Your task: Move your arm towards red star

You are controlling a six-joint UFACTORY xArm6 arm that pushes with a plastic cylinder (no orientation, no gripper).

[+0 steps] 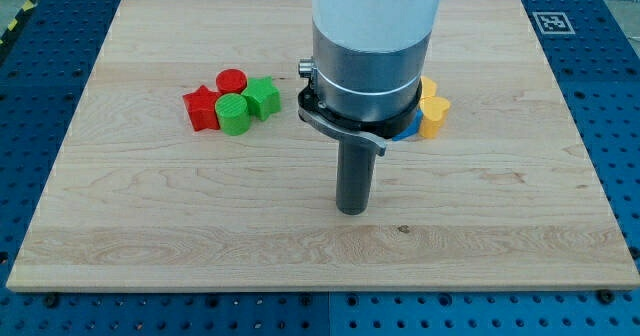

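The red star [201,108] lies on the wooden board at the view's left, at the left end of a tight cluster. A red cylinder [231,81] is just above and right of it, a green cylinder [234,115] touches its right side, and a green star-like block [263,98] is further right. My tip [351,210] rests on the board near the middle, well to the right of and below the red star, touching no block.
Yellow blocks [433,109] and a bit of a blue block [405,131] sit at the right, partly hidden behind my arm's wide body. The wooden board [120,226] lies on a blue perforated table. A marker tag [553,22] is at the top right corner.
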